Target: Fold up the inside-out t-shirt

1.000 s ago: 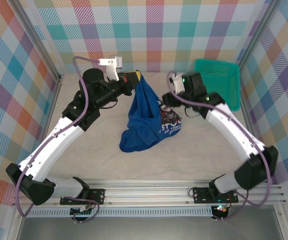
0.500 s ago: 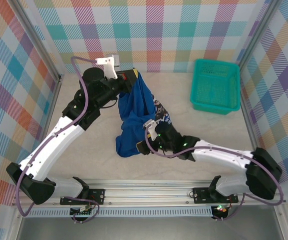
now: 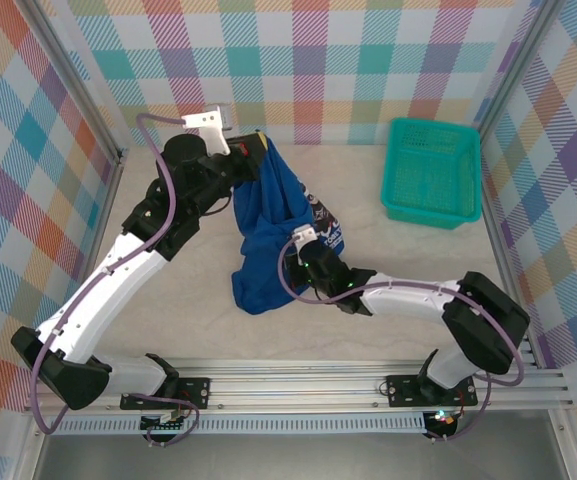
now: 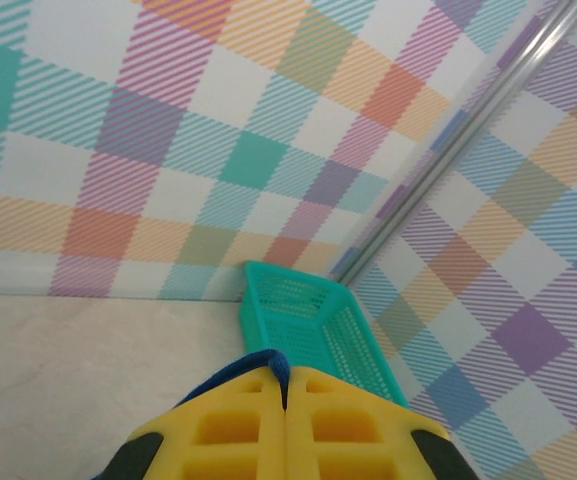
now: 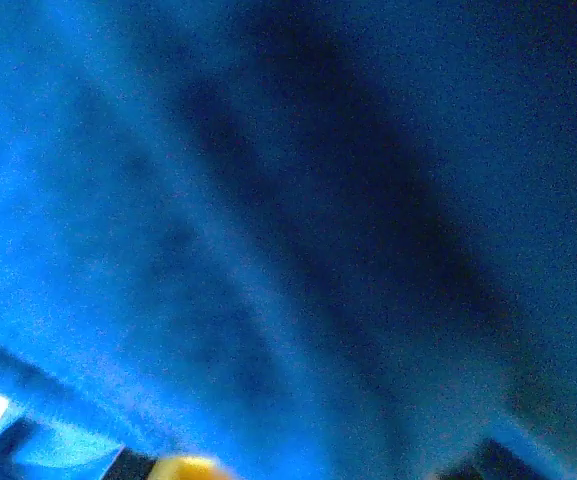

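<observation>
Pinches the inside-out t-shirt (image 3: 268, 215) in the left hand (image 3: 260, 149), long axis hanging below it to the surface (image 3: 198, 325), and presses the right hand (image 3: 298, 256) together amid the lower folds.

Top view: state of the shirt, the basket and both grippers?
t-shirt: unfolded, bunched, hanging from its top edge, lower end on the table.
basket: upright near the far right corner, nothing seen inside.
left gripper: shut on the t-shirt, raised.
right gripper: shut, low against the t-shirt's lower folds; whether it grips cloth is unclear.
</observation>
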You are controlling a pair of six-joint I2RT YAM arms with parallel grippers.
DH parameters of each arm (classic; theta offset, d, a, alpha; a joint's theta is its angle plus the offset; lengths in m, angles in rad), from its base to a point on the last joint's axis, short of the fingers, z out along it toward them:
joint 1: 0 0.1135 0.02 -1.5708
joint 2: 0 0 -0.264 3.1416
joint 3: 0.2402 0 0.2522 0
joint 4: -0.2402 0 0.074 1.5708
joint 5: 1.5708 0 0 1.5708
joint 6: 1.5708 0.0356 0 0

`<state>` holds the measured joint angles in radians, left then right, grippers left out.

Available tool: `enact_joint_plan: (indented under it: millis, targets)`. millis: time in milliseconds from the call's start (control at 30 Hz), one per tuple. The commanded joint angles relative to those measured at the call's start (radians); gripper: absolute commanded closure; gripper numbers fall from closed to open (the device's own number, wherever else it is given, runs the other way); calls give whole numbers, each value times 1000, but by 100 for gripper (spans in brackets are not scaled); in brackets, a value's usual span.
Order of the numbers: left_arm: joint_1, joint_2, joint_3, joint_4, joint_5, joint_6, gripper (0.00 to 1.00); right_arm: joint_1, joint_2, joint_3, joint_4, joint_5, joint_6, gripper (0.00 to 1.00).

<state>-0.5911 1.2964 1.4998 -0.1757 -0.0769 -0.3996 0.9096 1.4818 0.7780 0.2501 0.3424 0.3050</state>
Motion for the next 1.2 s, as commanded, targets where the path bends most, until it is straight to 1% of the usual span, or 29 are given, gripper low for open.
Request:
enact_joint_plan:
  millis: [0, 100, 200, 233, 333, 433, 500, 600, 633, 700, 800, 867, 933, 1000, 1033, 1067, 1133, 1167]
  targets:
    - [79, -63, 17, 21, -71, 13, 100, -77, -165, -20, -73, 1, -71, 100]
    - [163, -88, 22, 15, -67, 1, 100, -225, -312, -2, -210, -114, -100, 100]
    - [217, -99, 51, -5, -42, 6, 100, -329, -392, 95, -345, -157, -211, 100]
    - [229, -100, 60, -14, -36, 7, 100, -364, -401, 155, -404, -173, -249, 100]
    - [250, -112, 48, -25, -26, 6, 100, -429, -379, 317, -558, -193, -321, 100]
    - [261, -142, -22, -23, -12, -16, 100, -457, -335, 415, -683, -177, -342, 100]
    - [261, -172, -89, -29, -6, -34, 100, -462, -309, 443, -757, -152, -341, 100]
    - [261, -234, -234, -24, 49, -91, 100, -462, -285, 420, -848, -97, -292, 100]
    - [261, -259, -282, -43, 80, -99, 100, -463, -287, 401, -874, -86, -271, 100]
    - [261, -321, -389, -124, 98, -115, 100, -464, -306, 341, -916, -66, -205, 100]
    - [261, -463, -634, -167, 120, -184, 100, -465, -348, 225, -947, -65, -103, 100]
    - [261, -532, -777, -200, 131, -225, 100, -464, -364, 143, -937, -85, -40, 99]
    - [261, -565, -903, -211, 150, -265, 100, -464, -357, 91, -903, -129, -8, 94]
    - [260, -564, -994, -169, 206, -293, 100, -454, -347, 62, -840, -220, -14, 85]
    - [260, -555, -1026, -147, 229, -303, 100, -422, -347, 50, -777, -271, -50, 75]
    - [258, -545, -1049, -133, 240, -306, 100, -385, -341, 43, -732, -299, -90, 68]
    - [258, -530, -1062, -134, 240, -288, 100, -288, -315, 54, -660, -284, -147, 59]
    - [257, -525, -1064, -138, 233, -275, 100, -245, -290, 66, -633, -281, -181, 56]
